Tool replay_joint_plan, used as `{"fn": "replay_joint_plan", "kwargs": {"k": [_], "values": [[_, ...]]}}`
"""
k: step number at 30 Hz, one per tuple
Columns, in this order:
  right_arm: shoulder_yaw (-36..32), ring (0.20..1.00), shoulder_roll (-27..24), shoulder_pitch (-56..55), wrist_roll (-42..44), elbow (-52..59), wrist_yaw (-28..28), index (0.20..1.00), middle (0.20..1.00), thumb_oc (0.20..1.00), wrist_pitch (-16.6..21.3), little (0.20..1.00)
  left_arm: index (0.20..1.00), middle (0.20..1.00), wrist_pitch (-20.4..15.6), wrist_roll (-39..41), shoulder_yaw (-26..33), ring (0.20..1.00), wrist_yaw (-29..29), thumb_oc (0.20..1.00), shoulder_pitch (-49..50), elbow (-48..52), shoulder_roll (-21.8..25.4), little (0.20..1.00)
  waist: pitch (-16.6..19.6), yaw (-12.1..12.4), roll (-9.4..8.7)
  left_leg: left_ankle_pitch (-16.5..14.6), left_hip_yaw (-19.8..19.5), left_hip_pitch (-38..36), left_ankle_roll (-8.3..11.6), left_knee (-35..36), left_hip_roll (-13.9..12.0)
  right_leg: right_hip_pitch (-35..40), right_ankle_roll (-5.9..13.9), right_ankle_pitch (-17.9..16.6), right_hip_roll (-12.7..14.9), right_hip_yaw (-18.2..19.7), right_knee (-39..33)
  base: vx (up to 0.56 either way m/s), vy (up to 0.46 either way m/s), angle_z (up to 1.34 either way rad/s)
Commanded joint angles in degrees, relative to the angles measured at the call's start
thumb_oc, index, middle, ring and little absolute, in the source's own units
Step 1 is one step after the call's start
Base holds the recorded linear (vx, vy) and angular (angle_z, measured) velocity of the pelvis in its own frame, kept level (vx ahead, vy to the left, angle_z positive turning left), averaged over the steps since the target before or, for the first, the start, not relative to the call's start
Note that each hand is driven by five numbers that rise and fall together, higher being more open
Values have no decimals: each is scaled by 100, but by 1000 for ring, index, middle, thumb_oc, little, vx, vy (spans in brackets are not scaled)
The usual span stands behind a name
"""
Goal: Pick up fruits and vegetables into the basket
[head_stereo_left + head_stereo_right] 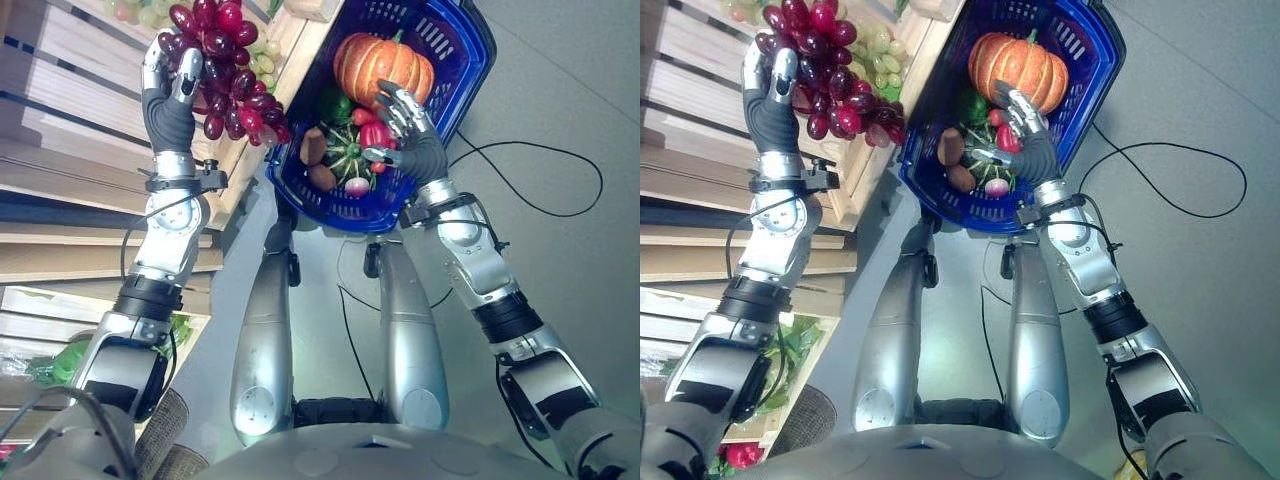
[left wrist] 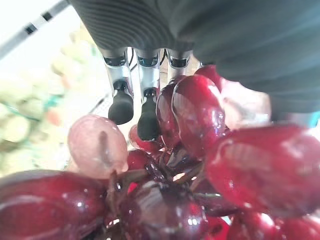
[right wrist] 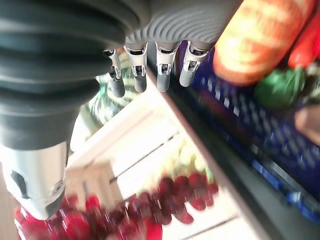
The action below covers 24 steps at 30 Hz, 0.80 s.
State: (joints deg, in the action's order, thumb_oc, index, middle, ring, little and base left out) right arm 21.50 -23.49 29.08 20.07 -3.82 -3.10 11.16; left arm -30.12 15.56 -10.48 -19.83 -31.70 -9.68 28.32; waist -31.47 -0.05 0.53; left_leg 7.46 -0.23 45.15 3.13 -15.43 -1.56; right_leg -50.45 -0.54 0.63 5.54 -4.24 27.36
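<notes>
My left hand is raised beside the wooden crate, fingers curled round a bunch of dark red grapes that hangs to its right. In the left wrist view the grapes press close against the dark fingertips. The blue basket sits to the right and holds an orange pumpkin, a red pepper, a striped green squash, two brown pieces and a radish. My right hand hovers over these, fingers loosely spread and holding nothing.
Green grapes lie in the pale wooden crate behind the red bunch. Lower shelves at left carry leafy greens and a red pepper. Grey floor spreads to the right of the basket.
</notes>
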Motion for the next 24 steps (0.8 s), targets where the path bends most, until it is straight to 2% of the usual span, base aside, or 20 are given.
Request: {"fn": "replay_joint_plan", "kwargs": {"k": [1, 8, 24], "values": [[71, 1000, 93, 31, 102, 667, 242, 1000, 1000, 1000, 5, 1000, 200, 200, -257, -242, -31, 200, 163, 200, -158, 716, -94, 200, 168, 58, 65, -489, -181, -1, -54, -508, 141, 527, 409, -110, 136, -194, -465, -3, -35, 6], [392, 1000, 250, 314, 443, 937, 432, 1000, 1000, 1000, -339, 1000, 200, 200, -113, -201, -277, 200, 428, 200, -317, 1103, -235, 200, 168, 117, 54, -437, -191, -43, -69, -445, 171, 582, 408, -151, 148, -253, -523, 1, -32, 4], [674, 1000, 517, 679, 832, 1123, 46, 1000, 1000, 1000, -288, 1000, 200, 200, 53, 370, -819, 200, 1129, 200, -545, 1550, -484, 200, 168, 146, 63, -392, -195, -79, -121, -393, 221, 617, 416, -251, 165, -311, -602, 0, 0, 0]]}}
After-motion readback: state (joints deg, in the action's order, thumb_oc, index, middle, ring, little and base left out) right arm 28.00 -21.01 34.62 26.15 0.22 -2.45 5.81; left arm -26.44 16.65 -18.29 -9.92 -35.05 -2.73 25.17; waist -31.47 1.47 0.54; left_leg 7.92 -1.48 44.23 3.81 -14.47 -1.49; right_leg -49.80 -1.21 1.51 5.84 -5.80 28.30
